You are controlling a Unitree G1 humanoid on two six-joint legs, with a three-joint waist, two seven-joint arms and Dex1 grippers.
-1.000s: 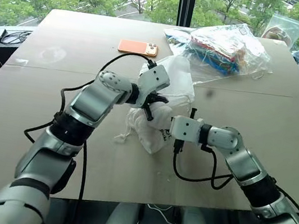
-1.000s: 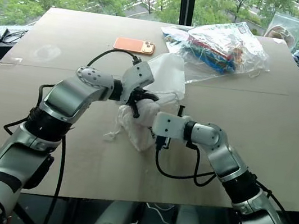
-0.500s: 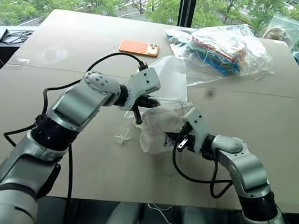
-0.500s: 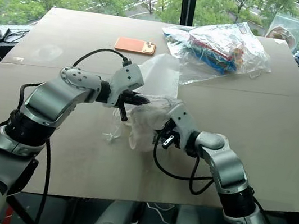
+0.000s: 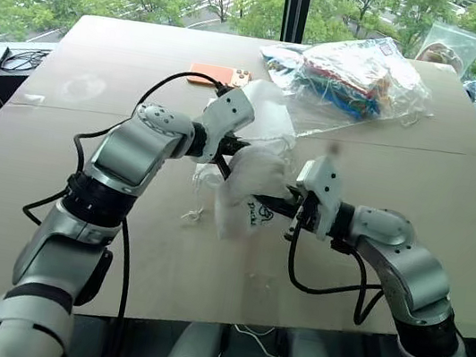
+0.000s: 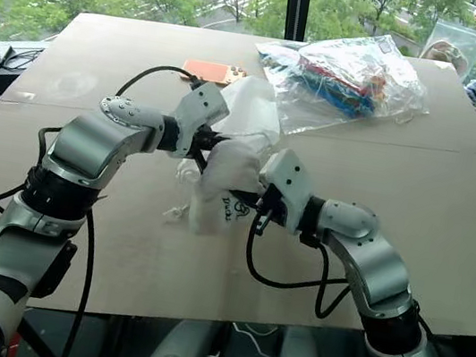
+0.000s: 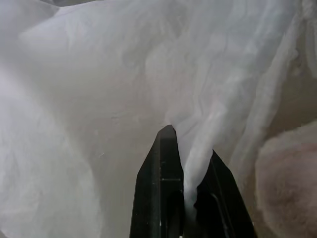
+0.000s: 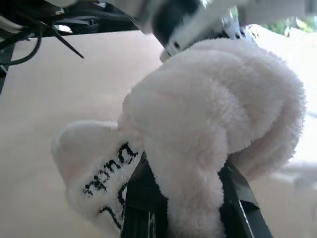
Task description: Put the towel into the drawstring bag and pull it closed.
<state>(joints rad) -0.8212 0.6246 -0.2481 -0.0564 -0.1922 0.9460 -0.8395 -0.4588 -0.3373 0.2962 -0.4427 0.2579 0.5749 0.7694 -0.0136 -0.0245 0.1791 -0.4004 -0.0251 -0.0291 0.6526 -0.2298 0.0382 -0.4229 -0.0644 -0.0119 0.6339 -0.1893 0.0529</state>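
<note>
Holding the small, fluffy white towel (image 5: 249,191) with its black printed mark, our right tool (image 5: 286,208) has both black fingers pressed together on a fold of it, and the bundle hangs clear above the tan worktop (image 5: 187,270). Nothing lies on the near strip of board in front of us, so we have free room there, though the near edge is close under our forearms.

Just beyond the towel, our left tool (image 5: 229,152) is pinched shut on a thin pleat of the semi-sheer white drawstring bag (image 5: 270,116); the left wrist view shows the fabric gathered between the 2 fingers (image 7: 161,198). The towel touches the bag's lifted cloth at its upper side. We cannot tell where the bag's mouth is or whether it stands open, and a loose cord end (image 5: 188,216) dangles toward the board.

By our reading, both things are in hand but the towel is not yet inside. Feeding it through the mouth and drawing the cords tight are both left.

Farther back sit an orange phone (image 5: 213,76) and a clear plastic bag of colourful items (image 5: 358,75), near the bag's rear. The right part of the worktop in front of the clear bag is bare, giving us space to move.
</note>
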